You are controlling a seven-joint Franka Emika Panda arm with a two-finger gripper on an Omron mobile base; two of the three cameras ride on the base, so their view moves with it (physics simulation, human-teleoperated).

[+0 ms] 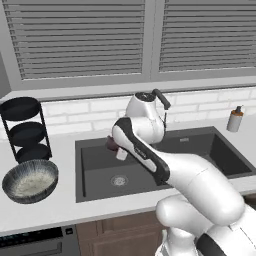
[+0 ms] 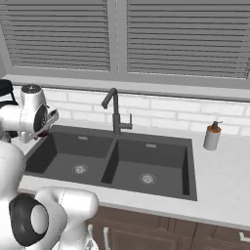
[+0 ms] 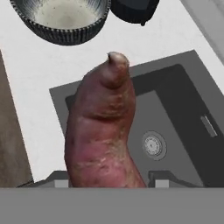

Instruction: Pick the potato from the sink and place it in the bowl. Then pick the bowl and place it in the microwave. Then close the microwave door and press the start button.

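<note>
The potato [image 3: 105, 131] sits clamped in your gripper [image 3: 107, 181] above the sink's [image 3: 183, 109] left basin; the bowl [image 3: 61, 19] waits at eleven o'clock on the bench [image 3: 30, 78].

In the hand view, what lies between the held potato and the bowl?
Only bare white counter and the sink's rim: nothing stands between the potato and the bowl.

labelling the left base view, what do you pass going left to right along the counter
tiered rack with the bowl in front of it → left basin of the sink → potato in the gripper → faucet → soap bottle
</note>
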